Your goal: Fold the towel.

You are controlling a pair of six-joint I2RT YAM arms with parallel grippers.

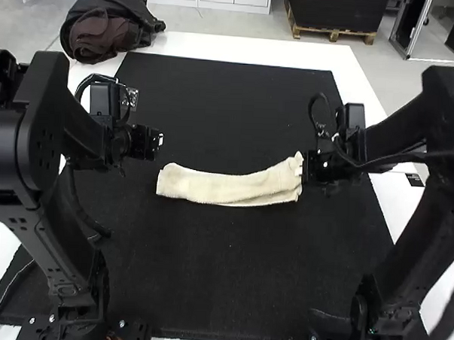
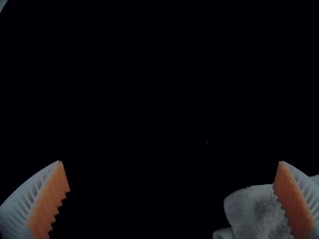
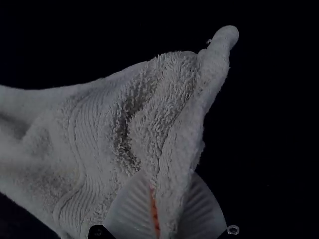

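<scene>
Two fingers of the left claw (image 2: 170, 162) stand wide apart with nothing between them, near the towel's left end; closed there, they would probably catch air or nip one corner, since that end sits off to one side of the gap. On the black mat (image 1: 222, 275), about midway between the worktop's (image 1: 240, 46) left and right edges, the towel (image 1: 230, 189) lies as a narrow, folded strip. With its left end unheld, a tug from the right could drag or skew the whole strip, and loose layers could slip out of line. Farther right, the right claw (image 3: 167, 174) is pinching the towel's bunched right end; a grip on too few layers might open the fold when it lifts.
</scene>
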